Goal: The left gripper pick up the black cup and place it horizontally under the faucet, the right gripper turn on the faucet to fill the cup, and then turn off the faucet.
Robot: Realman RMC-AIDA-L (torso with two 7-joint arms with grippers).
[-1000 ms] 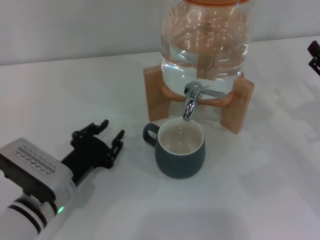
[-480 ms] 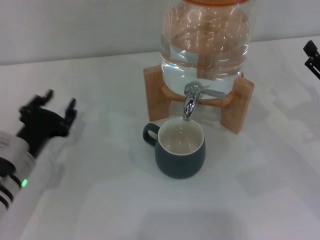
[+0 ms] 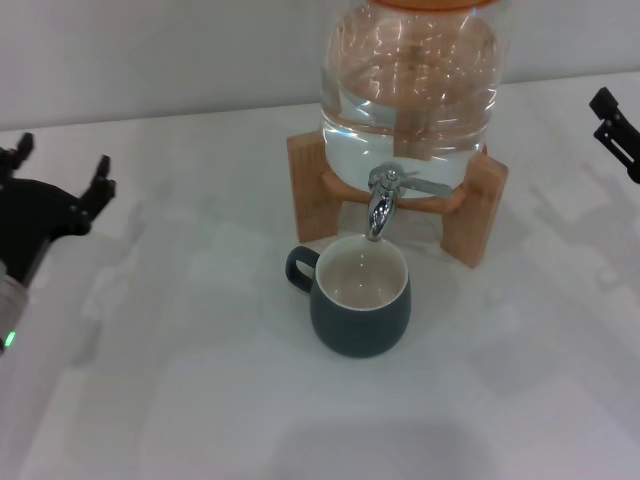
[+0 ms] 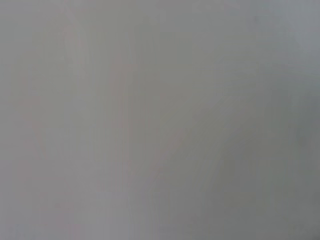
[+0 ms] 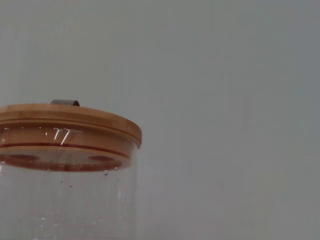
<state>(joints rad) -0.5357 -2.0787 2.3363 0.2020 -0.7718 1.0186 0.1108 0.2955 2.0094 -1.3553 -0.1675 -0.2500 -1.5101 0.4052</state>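
Observation:
The black cup (image 3: 360,296) stands upright on the white table directly below the faucet (image 3: 380,205), its handle pointing to the left. The faucet's thin lever (image 3: 430,187) points to the right. My left gripper (image 3: 58,165) is at the far left edge, well away from the cup, open and holding nothing. Only the tip of my right gripper (image 3: 615,122) shows at the right edge, level with the water jar (image 3: 410,80) and apart from it. The left wrist view shows only blank grey.
The clear water jar rests on a wooden stand (image 3: 310,185) at the back centre. In the right wrist view its wooden lid (image 5: 65,122) is at the middle left. A pale wall (image 3: 160,50) runs behind the table.
My left gripper has pulled back from beside the cup to the far left edge, staying open. The right gripper's tip has come slightly further into view. The cup has not moved.

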